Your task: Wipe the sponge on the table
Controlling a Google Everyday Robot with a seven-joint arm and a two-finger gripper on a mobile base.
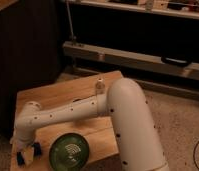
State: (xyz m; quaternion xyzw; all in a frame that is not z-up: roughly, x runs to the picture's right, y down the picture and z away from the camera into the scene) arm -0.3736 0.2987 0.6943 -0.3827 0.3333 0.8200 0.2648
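Two patches of bright blue are all that shows of the sponge (37, 149): one on each side of the end effector (27, 150), at the front-left corner of the table (58, 95).

The corner is the main hazard. The sponge lies close to the left and front edges, so a stroke that runs further that way could push it off the planks. It may also leave the end effector pressing on nothing.

A stroke to the right has its own risk. The green bowl (68, 151) stands just beside the sponge on that side, and a wide sweep could shove it or tip it toward the front edge.

The pad looks soft. With too little downward force it would probably slip out and stay behind, and with too much it could bunch up and drag on the wood grain.

Further out, the long white forearm (68, 111) lies low across the table. A small pale upright object (99, 85) stands near the far edge beside the elbow. A large swing of the arm might clip it.

As for position, the end effector points down from the wrist, right over the sponge, covering its middle so the blue shows only to the left and right of it. I cannot tell whether it has the sponge clamped, rests on top of it or does neither, nor how far open it is.
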